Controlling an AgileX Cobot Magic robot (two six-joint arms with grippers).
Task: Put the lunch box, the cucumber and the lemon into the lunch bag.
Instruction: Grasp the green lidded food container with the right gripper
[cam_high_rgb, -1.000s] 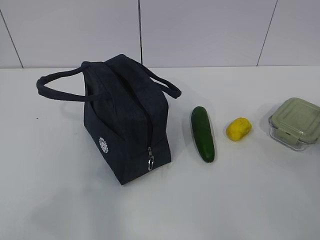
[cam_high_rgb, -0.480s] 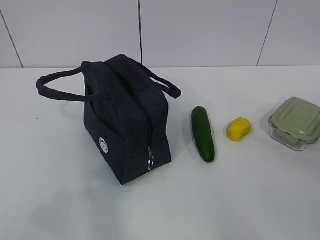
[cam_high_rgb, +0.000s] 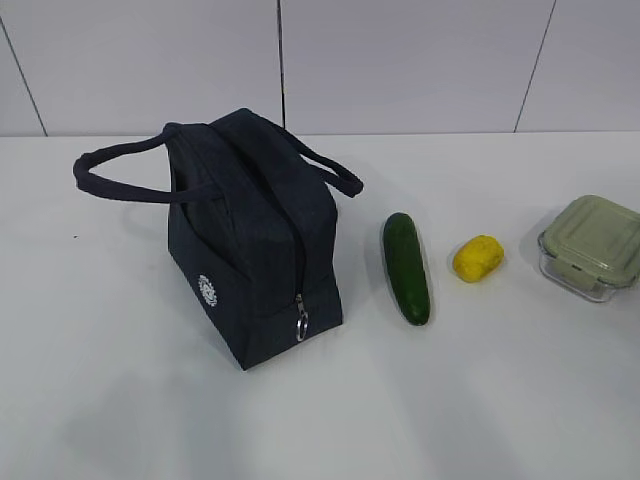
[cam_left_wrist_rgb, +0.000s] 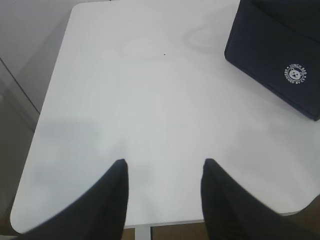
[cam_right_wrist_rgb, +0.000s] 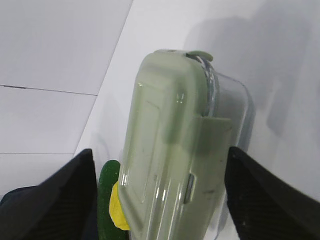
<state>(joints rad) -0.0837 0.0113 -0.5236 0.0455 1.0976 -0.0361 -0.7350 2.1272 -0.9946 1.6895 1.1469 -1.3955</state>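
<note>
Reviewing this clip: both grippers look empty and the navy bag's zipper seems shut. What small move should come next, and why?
Probably move the open right gripper to the clear lunch box with the sage-green lid and close. Its fingers are still short of the box and not gripping it. The dark navy fabric lunch bag looks zipped, with the open left gripper over bare white table beside it, so opening the bag is an alternative.

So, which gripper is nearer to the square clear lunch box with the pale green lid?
Right. The right gripper is open beside the lunch box, fingers not yet around it. The left gripper hovers over bare table beside the navy lunch bag.
</note>
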